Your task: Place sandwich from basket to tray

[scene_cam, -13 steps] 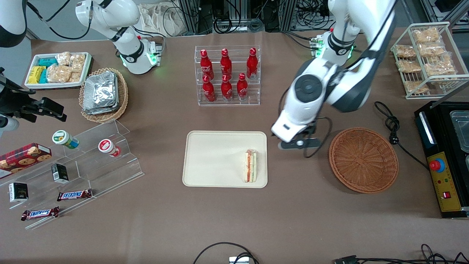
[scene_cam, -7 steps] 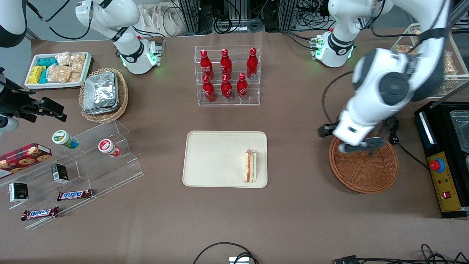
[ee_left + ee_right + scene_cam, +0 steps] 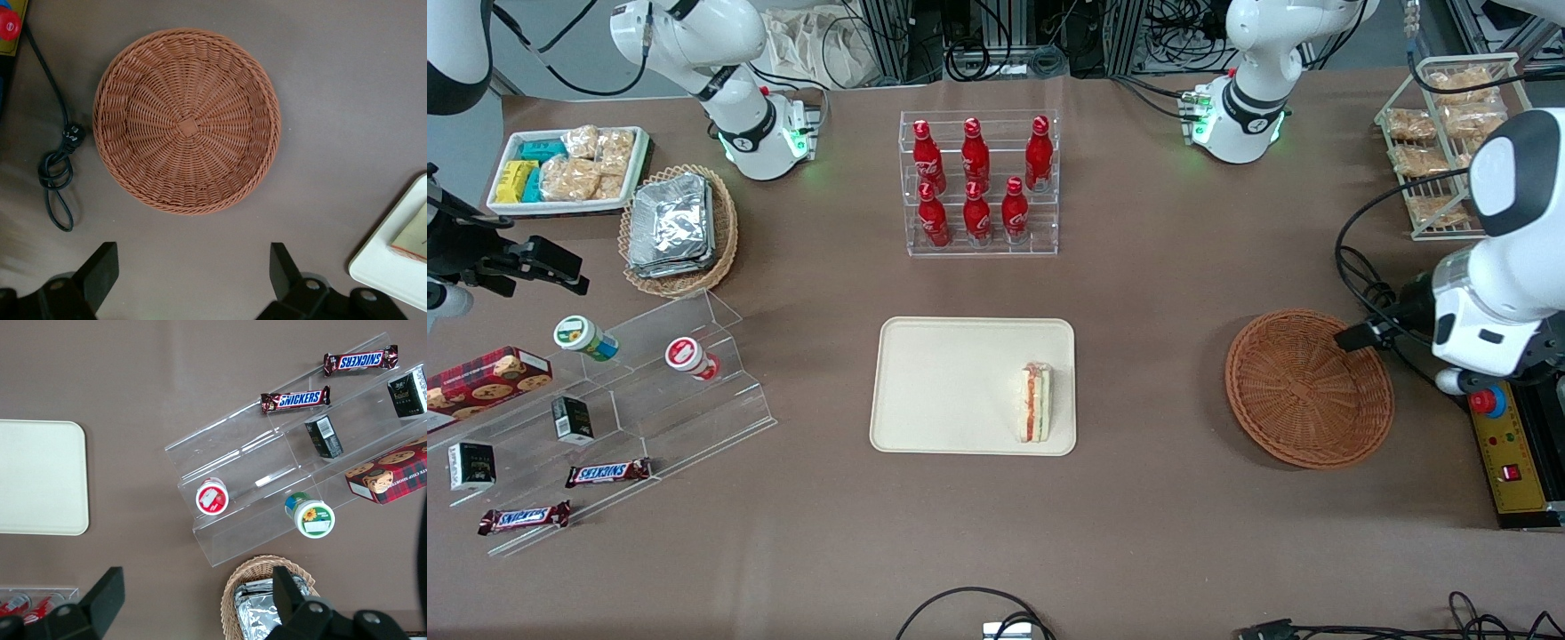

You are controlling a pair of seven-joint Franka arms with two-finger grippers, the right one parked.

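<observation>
Although finding the sandwich (image 3: 1035, 403) already lying on the tray (image 3: 951, 387), close against the rim at the working arm's end, judging the placing step as done and only the retreat as being in hand. Reading the wedge as resting flat and settled: pale white bread outside, with stripes of orange-red and green filling running along the cut edge, and looking intact. Catching just one corner of it from the wrist camera, sitting inside the cream rim.

Seeing the basket (image 3: 1307, 387) standing well apart from the tray toward the working arm's end of the bench (image 3: 1156, 293), with nothing lying in its reddish-brown weave. Noting a black cable (image 3: 56, 173) coiling just beside it.

Locating the gripper (image 3: 192, 267) hanging high above the bench just beside the basket, on the side nearer the yellow control box (image 3: 1507, 453), with the fingers (image 3: 101, 268) spreading wide and gripping nothing.

Judging the next move as asking little: keeping the fingers apart, lifting clear of the cable and the box, and parking without brushing the basket rim. Expecting no further handling of the sandwich.
</observation>
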